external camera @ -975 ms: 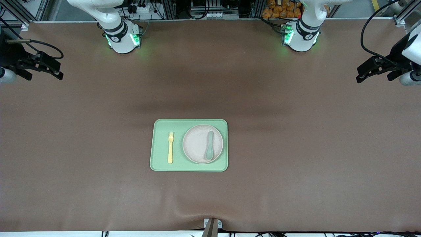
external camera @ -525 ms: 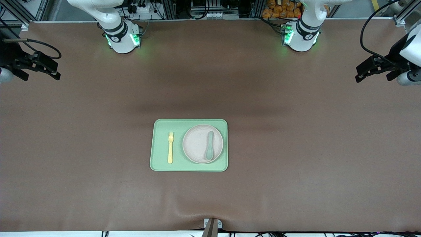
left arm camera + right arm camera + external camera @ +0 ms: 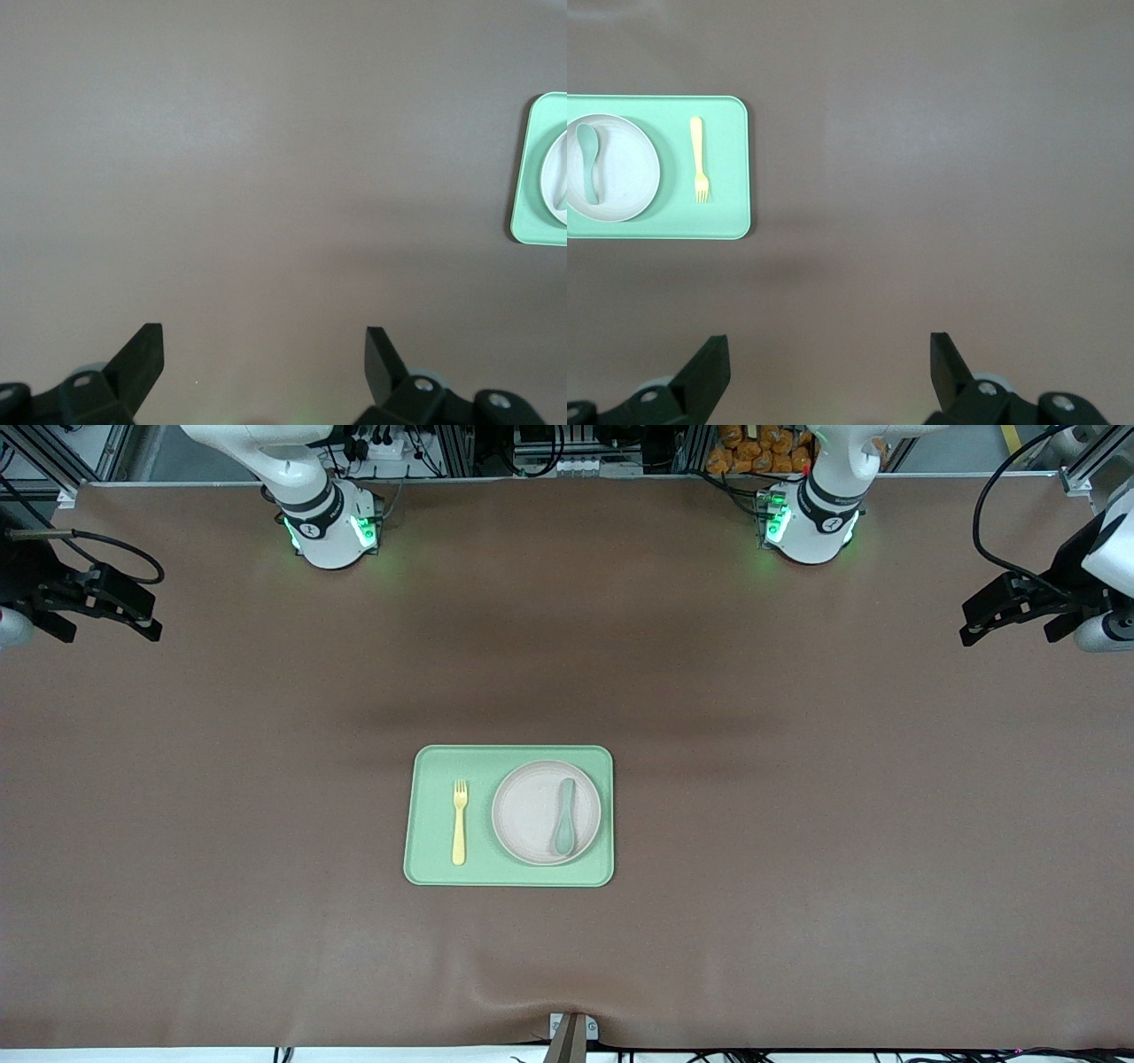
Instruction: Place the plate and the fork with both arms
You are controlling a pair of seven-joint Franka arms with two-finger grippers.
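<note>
We see both pairs of jaws spread wide with nothing between them. The left arm's black two-finger gripper (image 3: 264, 350) hangs over bare brown table (image 3: 797, 779) at the left arm's end, and only its fingertips (image 3: 142, 350) enter its wrist view. The right arm's black two-finger gripper (image 3: 830, 354) hangs over the table's right-arm end, partly cut off by the front view's edge.

Well apart from both, the rectangular pale green tray (image 3: 509, 872) lies mid-table. On it the small round off-white plate (image 3: 530, 815) sits toward the left arm's end, a grey-green spoon (image 3: 564, 817) resting on it. The small pale yellow plastic fork (image 3: 459, 821) lies flat on the tray just beside the plate, apart from it. In the left wrist view we make out only one end of the tray and a sliver of the plate.
</note>
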